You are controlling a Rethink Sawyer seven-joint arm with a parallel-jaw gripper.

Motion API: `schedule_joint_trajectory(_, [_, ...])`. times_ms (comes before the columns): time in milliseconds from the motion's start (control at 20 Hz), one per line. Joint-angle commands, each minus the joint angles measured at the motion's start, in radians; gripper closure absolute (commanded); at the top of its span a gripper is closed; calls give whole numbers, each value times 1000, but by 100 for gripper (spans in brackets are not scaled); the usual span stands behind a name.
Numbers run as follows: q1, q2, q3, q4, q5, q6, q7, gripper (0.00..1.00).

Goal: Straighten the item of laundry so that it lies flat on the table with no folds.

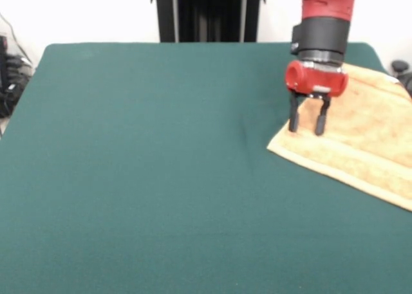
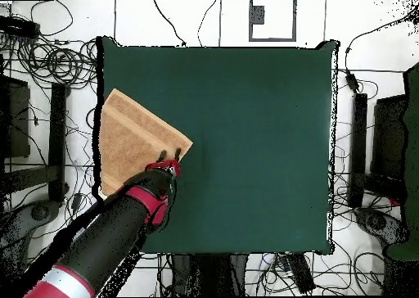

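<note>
The item of laundry [image 1: 360, 136] is a tan-orange towel lying on the dark green table [image 1: 141, 178] at the right side of the front view, running off the picture's right edge. A woven band runs along its near edge. In the overhead view the towel [image 2: 131, 135] lies at the table's [image 2: 262, 147] left edge. My gripper [image 1: 308, 128] hangs over the towel's left corner, its two black fingers [image 1: 293, 117] apart and pointing down, with nothing between them. From above, the gripper [image 2: 169, 158] shows at the towel's corner nearest the table's middle.
Cables and dark equipment [image 2: 49, 74] lie on the floor around the table. A black column [image 1: 209, 14] stands behind the table's far edge. The red and black arm [image 2: 106, 237] reaches in from the lower left of the overhead view.
</note>
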Motion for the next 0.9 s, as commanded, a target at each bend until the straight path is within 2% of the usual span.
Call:
schedule_joint_trajectory(50, [17, 62, -6, 123, 51, 171, 33, 0])
schedule_joint_trajectory(450, [-6, 34, 29, 96, 9, 151, 5, 0])
schedule_joint_trajectory(550, [-63, 16, 106, 54, -46, 117, -31, 0])
schedule_joint_trajectory(650, [-116, 2, 192, 18, -88, 137, -55, 0])
schedule_joint_trajectory(750, [-129, -5, 231, -2, -102, 168, -66, 0])
schedule_joint_trajectory(850, [-190, -48, 322, 4, -151, 190, -80, 0])
schedule_joint_trajectory(900, [-249, -76, 398, 21, -179, 197, -77, 0])
